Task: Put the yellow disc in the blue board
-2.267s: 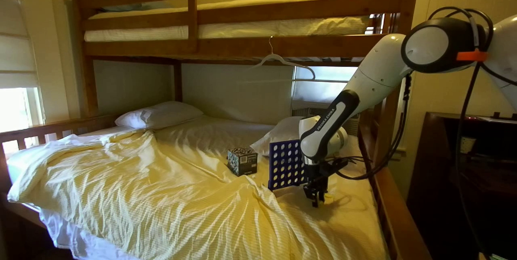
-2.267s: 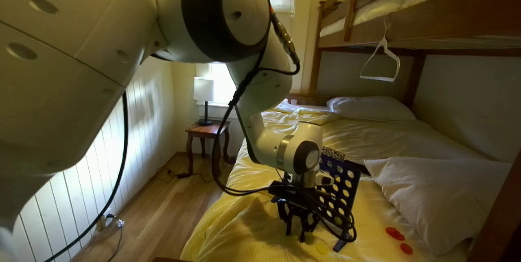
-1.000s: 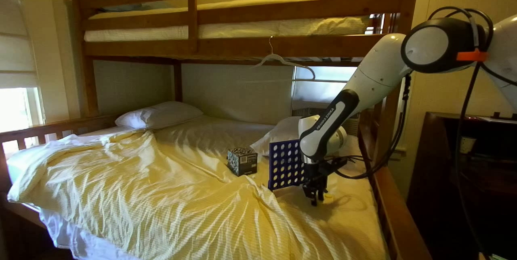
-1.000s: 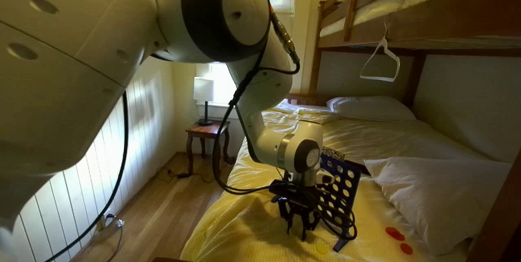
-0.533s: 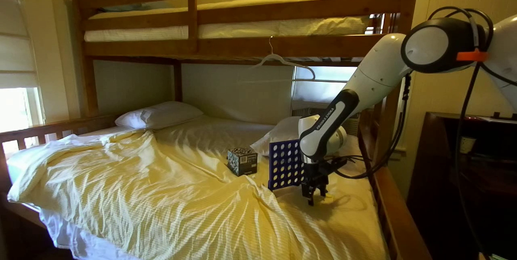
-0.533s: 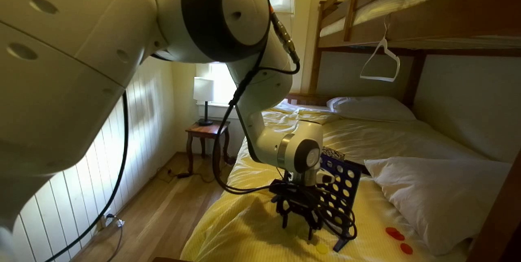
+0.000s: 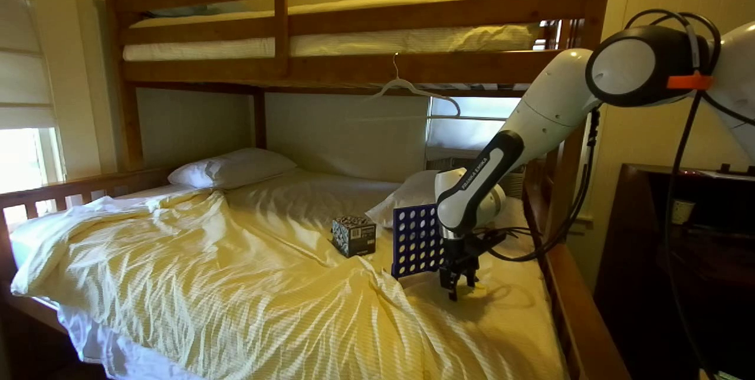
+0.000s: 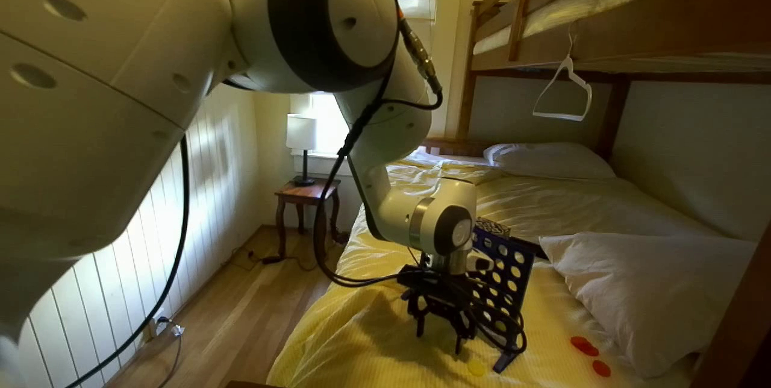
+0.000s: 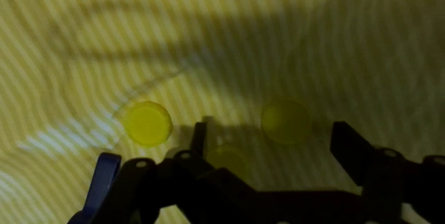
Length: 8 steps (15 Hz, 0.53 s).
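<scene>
The blue board (image 7: pixel 418 240) stands upright on the bed beside my gripper, and is partly behind the arm in both exterior views (image 8: pixel 505 262). In the wrist view, a lit yellow disc (image 9: pixel 148 124) lies outside the left finger. Another yellow disc (image 9: pixel 286 121) lies in shadow between the fingertips, on the bedding. A further shadowed yellow disc (image 9: pixel 227 159) is partly hidden by the left finger. My gripper (image 9: pixel 269 126) is open and empty, pointing down above the discs. It also shows in both exterior views (image 7: pixel 462 291) (image 8: pixel 440 343).
The blue board's foot (image 9: pixel 99 182) shows at the wrist view's lower left. Red discs (image 8: pixel 601 368) lie near a pillow (image 8: pixel 650 291). A small dark patterned box (image 7: pixel 354 236) stands behind the board. A hanger (image 7: pixel 399 82) hangs from the upper bunk.
The gripper fingers have spread wider apart between about one second and half a second ago. The arm has hardly moved, and the discs and board stay in place.
</scene>
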Each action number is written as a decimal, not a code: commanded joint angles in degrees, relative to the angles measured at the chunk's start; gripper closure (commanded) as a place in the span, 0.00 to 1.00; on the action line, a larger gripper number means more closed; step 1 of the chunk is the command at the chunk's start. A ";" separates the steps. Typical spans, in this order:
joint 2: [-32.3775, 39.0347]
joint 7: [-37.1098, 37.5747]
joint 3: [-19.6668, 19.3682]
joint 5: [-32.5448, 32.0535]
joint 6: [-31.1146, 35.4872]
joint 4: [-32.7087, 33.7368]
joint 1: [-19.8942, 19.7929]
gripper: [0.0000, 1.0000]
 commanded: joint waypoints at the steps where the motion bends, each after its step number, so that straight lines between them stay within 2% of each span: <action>1: -0.06 1.96 -0.51 -2.08 -0.59 0.68 1.30 0.00; 2: -0.15 2.02 -0.54 -2.18 -0.66 0.65 1.53 0.02; 3: -0.13 2.11 -0.57 -2.24 -0.75 0.70 1.73 0.08; 4: -0.06 2.21 -0.61 -2.32 -0.86 0.80 1.94 0.17; 5: 0.03 2.28 -0.63 -2.39 -0.99 0.90 2.13 0.34; 6: 0.11 2.46 -0.70 -2.59 -1.17 0.99 2.38 0.43; 8: 0.13 3.12 -0.86 -3.42 -1.53 1.11 2.94 0.48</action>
